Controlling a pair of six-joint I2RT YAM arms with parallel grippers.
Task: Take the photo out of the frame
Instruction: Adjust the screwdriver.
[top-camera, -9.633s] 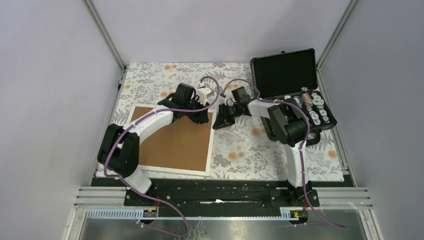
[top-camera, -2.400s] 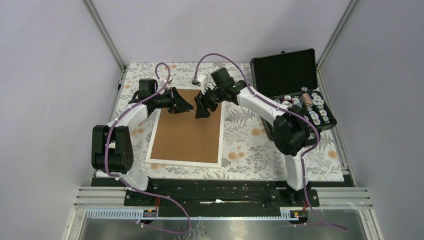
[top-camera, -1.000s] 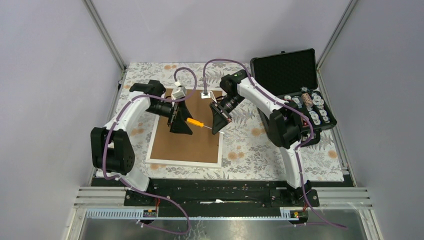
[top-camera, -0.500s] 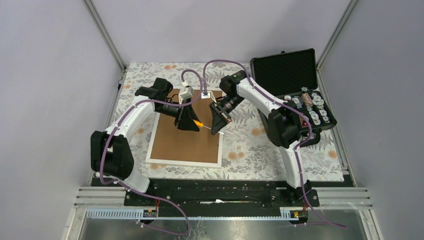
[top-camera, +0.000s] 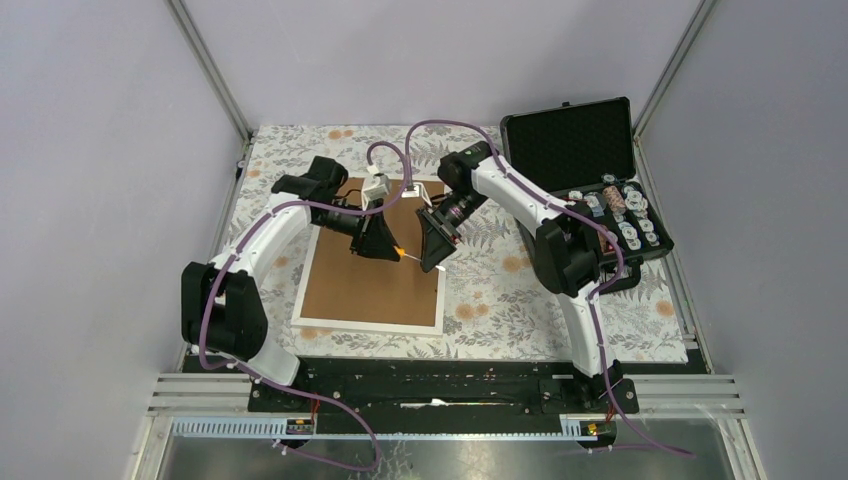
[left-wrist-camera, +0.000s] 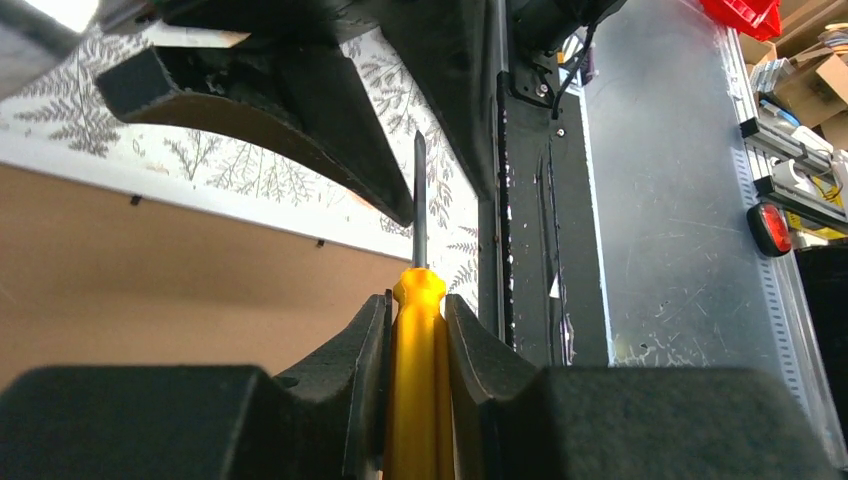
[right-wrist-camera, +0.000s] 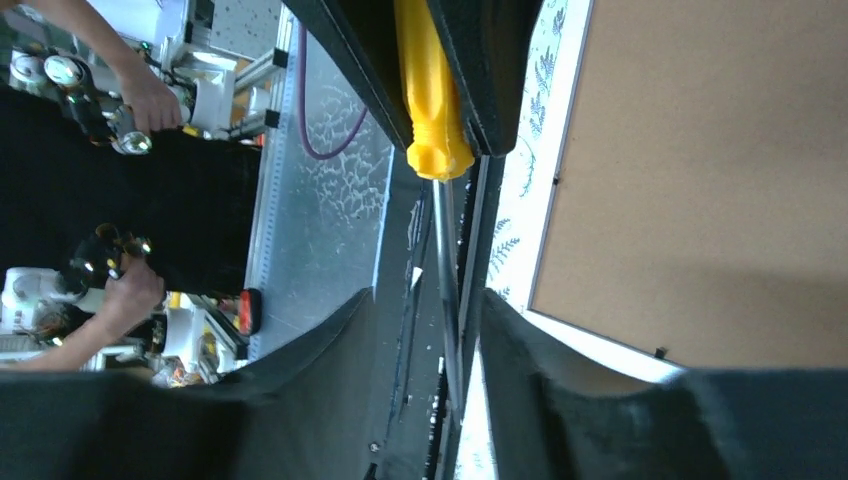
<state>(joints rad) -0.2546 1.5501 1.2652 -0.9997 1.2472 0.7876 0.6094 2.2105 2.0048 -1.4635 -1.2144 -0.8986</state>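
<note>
The frame (top-camera: 370, 285) lies face down on the floral cloth, its brown back (right-wrist-camera: 700, 180) up inside a thin white border. The photo is hidden beneath that back. Above the frame's right edge, a yellow-handled screwdriver (top-camera: 402, 252) spans both grippers. My left gripper (top-camera: 386, 244) is shut on the yellow handle (left-wrist-camera: 418, 380), and the metal shaft (left-wrist-camera: 419, 200) points at the right gripper. My right gripper (top-camera: 432, 250) stands open: its jaws are apart, with the shaft (right-wrist-camera: 445, 270) running loose between them. The handle's end (right-wrist-camera: 432, 100) shows in the right wrist view.
An open black foam-lined case (top-camera: 570, 150) stands at the back right, small parts (top-camera: 625, 215) in its lower half. Small black clips (right-wrist-camera: 556, 181) sit along the frame's back edge. The arms' black base rail (top-camera: 430, 385) runs along the near edge.
My left gripper has slid right along the screwdriver and shut on its yellow handle. My right gripper, shut on the shaft before, has opened around it.
</note>
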